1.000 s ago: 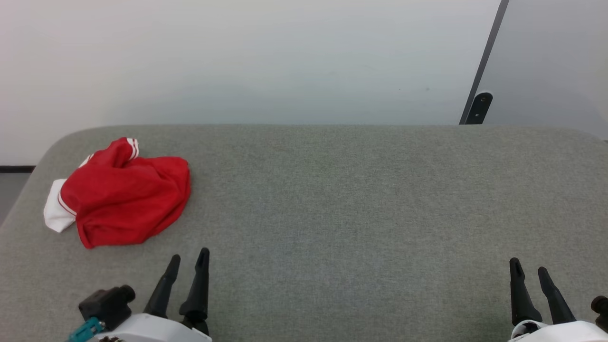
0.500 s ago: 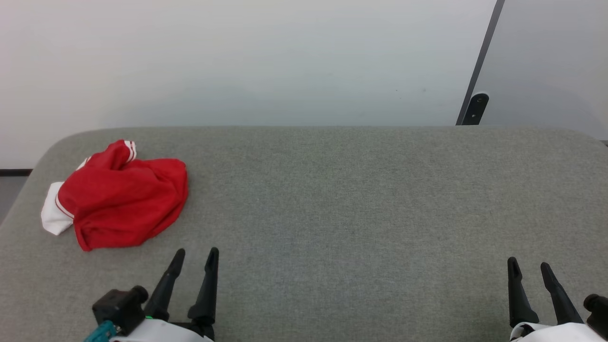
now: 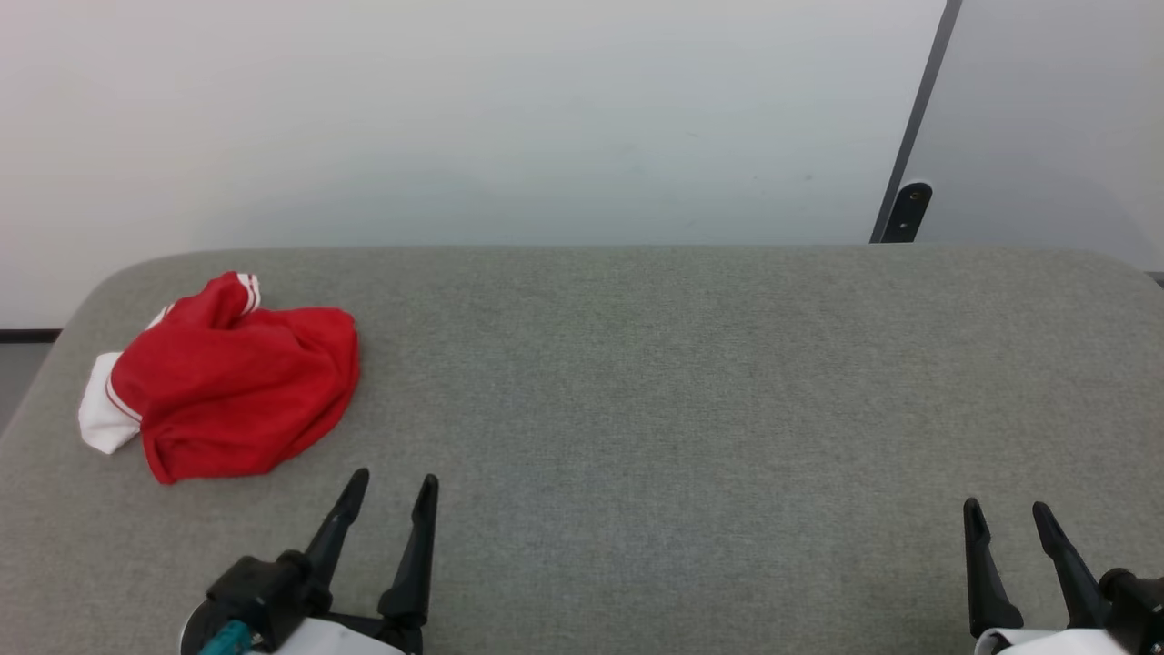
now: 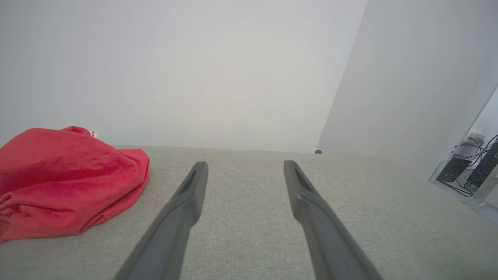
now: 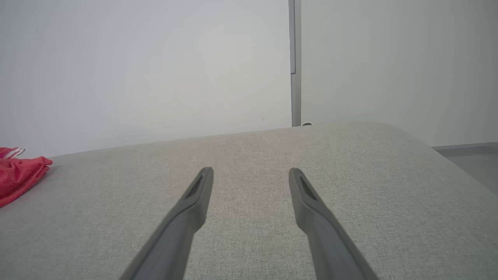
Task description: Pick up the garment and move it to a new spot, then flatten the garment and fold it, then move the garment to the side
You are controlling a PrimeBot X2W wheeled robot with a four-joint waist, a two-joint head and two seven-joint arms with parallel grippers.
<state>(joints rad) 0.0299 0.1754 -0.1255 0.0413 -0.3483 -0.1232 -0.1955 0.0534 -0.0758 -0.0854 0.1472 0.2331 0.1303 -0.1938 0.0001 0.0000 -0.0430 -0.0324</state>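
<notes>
one garment point(image 3: 232, 391), ahead-left of left gripper point(image 3: 395, 478) (apart)

Grey fabric table point(image 3: 691, 382) w/ plain white wall point(image 3: 455, 118) behind.

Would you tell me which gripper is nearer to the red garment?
Left. The left gripper is close to the garment, off its near right edge; the right gripper is far to its right.
</notes>
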